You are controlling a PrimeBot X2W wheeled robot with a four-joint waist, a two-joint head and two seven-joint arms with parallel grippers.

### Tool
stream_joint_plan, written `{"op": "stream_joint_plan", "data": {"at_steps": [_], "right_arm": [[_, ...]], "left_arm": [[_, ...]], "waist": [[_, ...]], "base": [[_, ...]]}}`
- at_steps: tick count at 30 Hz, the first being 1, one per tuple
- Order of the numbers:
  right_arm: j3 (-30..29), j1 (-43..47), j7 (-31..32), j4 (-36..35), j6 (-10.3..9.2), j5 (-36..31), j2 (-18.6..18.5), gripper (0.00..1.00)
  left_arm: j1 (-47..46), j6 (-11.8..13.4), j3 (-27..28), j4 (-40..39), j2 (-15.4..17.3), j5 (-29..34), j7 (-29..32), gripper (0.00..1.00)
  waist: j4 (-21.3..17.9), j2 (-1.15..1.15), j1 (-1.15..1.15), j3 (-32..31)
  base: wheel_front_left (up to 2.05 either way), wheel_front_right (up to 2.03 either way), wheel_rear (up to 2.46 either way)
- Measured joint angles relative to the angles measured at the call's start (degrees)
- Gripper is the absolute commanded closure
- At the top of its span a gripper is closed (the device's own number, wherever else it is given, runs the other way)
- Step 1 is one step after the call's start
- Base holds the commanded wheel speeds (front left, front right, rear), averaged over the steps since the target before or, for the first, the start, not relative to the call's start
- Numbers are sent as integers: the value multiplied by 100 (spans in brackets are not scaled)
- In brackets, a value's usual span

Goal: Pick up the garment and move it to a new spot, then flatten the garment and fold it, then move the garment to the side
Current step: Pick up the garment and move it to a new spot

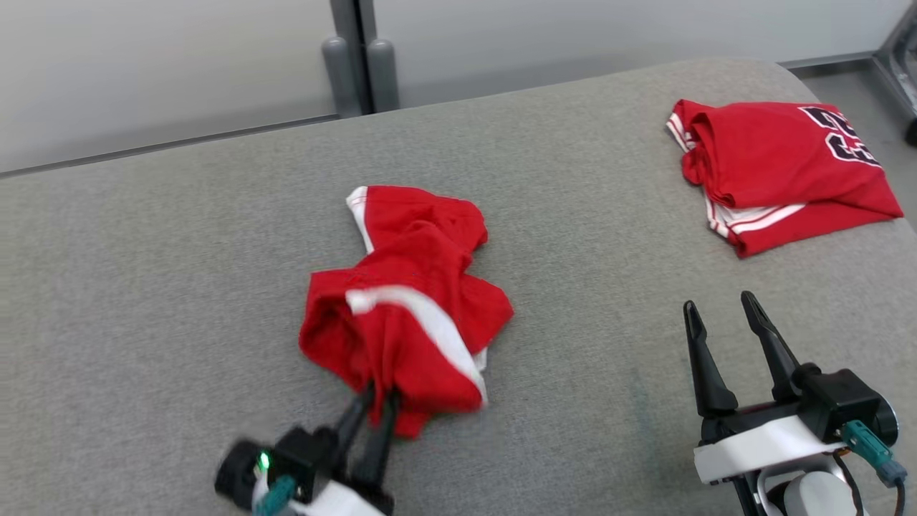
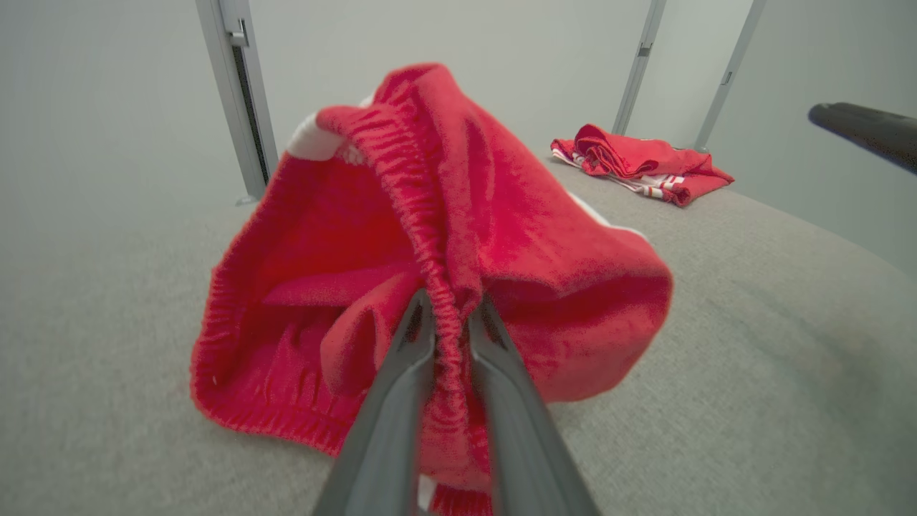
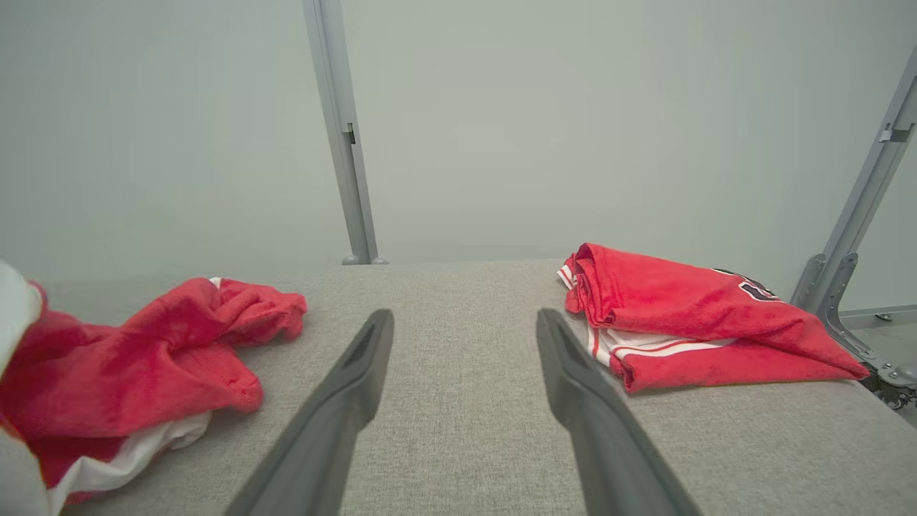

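Observation:
The garment [image 1: 408, 301], red shorts with white trim, lies crumpled in the middle of the grey padded table [image 1: 179, 287]. My left gripper [image 1: 380, 394] sits at its near edge, and in the left wrist view the two fingers are shut on the elastic waistband [image 2: 444, 315], with the garment [image 2: 501, 236] bunched up in front of them. My right gripper [image 1: 720, 304] stands open over bare table at the right, nothing between its fingers [image 3: 358, 373]. The right wrist view has the garment [image 3: 143, 358] off to its left.
A folded red jersey [image 1: 774, 165] with white stripes and dark numbers lies at the table's far right corner, also seen as the jersey [image 3: 680, 308] beyond my right gripper. Grey upright posts [image 1: 362, 64] stand behind the table's far edge. A metal frame [image 3: 860, 215] stands at the right.

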Motion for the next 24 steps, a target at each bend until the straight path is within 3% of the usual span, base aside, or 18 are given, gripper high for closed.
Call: {"op": "stream_joint_plan", "data": {"at_steps": [1,2,11,17,24], "right_arm": [[-3,27,0,1,0,0,-3,0],[-20,60,1,3,0,0,-9,0],[-24,245,1,20,0,-1,-35,0],[-4,374,0,14,0,-15,-29,0],[107,591,0,-10,0,-15,-23,0]], "left_arm": [[138,-136,-33,123,-32,-297,-2,2],[276,-218,-102,215,-37,-544,2,0],[767,-286,183,-232,136,-1337,2,0],[1172,-290,609,-955,248,-1411,1,0],[1546,52,1384,-1510,-9,-1100,-1,0]], "waist": [[53,0,0,-13],[107,0,0,-27],[540,0,0,-299],[727,0,0,-545],[824,0,0,-887]], "base": [[0,0,0],[0,0,0],[0,0,0],[0,0,0],[0,0,0]]}}
